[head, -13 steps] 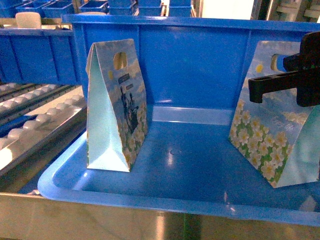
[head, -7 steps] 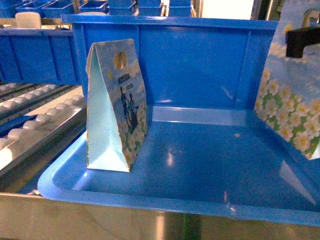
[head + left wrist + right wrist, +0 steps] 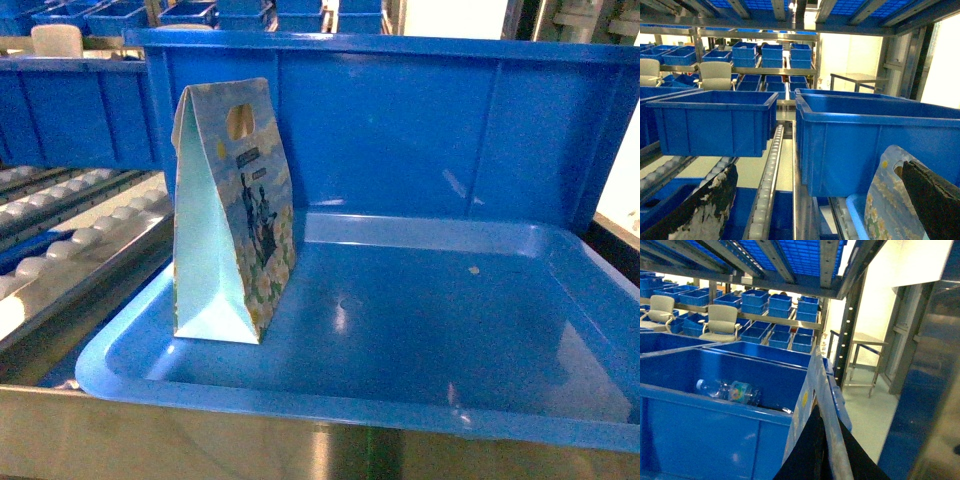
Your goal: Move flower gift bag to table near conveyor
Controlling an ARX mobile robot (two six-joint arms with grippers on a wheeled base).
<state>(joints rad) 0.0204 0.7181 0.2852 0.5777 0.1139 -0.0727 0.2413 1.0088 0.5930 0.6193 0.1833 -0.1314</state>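
Flower gift bag point(image 3: 816, 390) in right gripper point(image 3: 824, 450)

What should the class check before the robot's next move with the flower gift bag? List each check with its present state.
1. Right gripper shut on the held bag: ok.
2. Held bag clear of the blue bin: ok.
3. Table in sight: ok, both wrist views show it.
4. Left gripper open: ok.
5. Second bag upright in the blue bin: ok.
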